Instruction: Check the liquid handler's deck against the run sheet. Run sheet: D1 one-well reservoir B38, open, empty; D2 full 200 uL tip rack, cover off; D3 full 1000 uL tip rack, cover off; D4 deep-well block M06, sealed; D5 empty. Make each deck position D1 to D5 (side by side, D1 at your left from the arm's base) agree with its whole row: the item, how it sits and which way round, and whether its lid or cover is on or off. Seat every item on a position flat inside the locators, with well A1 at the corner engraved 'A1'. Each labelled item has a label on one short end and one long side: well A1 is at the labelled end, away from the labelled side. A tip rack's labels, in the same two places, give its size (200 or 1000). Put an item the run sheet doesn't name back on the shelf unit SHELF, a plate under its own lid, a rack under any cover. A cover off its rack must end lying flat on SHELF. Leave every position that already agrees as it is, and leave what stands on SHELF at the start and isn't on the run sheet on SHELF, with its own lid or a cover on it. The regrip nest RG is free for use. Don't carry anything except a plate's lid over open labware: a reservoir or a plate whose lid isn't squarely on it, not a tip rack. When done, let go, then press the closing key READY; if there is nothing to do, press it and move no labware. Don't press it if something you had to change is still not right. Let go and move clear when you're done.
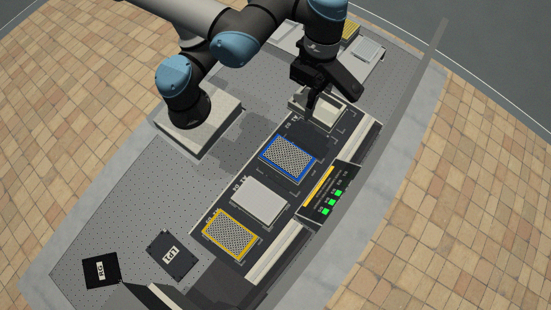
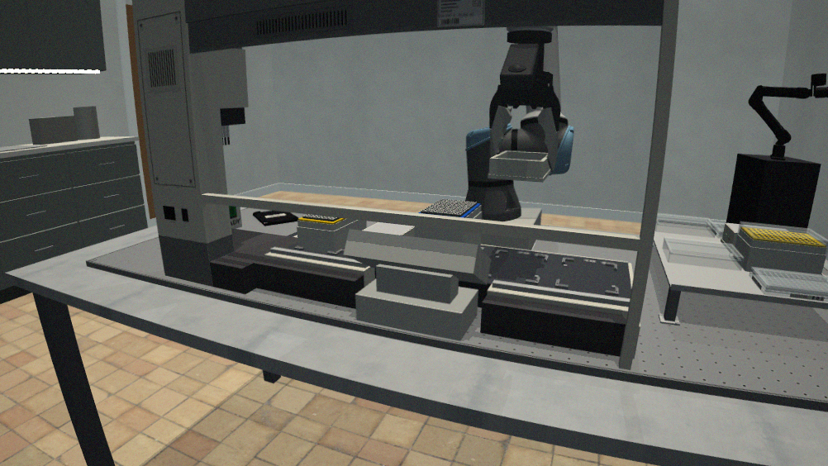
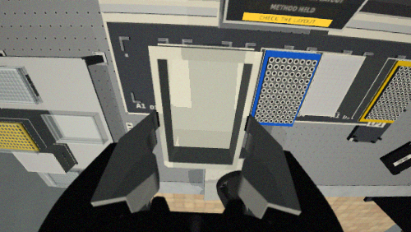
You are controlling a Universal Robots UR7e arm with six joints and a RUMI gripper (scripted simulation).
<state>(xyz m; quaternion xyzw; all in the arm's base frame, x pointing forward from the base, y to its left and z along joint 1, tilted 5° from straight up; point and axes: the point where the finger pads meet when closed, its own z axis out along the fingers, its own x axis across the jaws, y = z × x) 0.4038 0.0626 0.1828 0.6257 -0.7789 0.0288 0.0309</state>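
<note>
My gripper [image 1: 313,100] is shut on the open, empty one-well reservoir [image 1: 323,110] across its width. It holds the reservoir level and well above the deck, over the D1–D2 end. In the exterior view the reservoir [image 2: 518,165] hangs between the fingers [image 2: 521,151], with the bare locators of D1 [image 2: 586,272] and D2 [image 2: 521,264] below. In the wrist view the reservoir [image 3: 203,103] fills the gap between the fingers. A blue-rimmed tip rack [image 1: 287,156] sits uncovered on D3. A white sealed block [image 1: 259,200] is on D4 and a yellow-rimmed tip rack [image 1: 229,233] is on D5.
The shelf [image 1: 362,57] beyond D1 holds a yellow-topped rack [image 3: 14,136], a clear cover [image 3: 74,127] and a well plate [image 3: 16,84]. The status panel [image 1: 328,192] stands along the deck's far edge. The LP1 pad [image 1: 172,254] and RG nest [image 1: 104,269] lie past D5.
</note>
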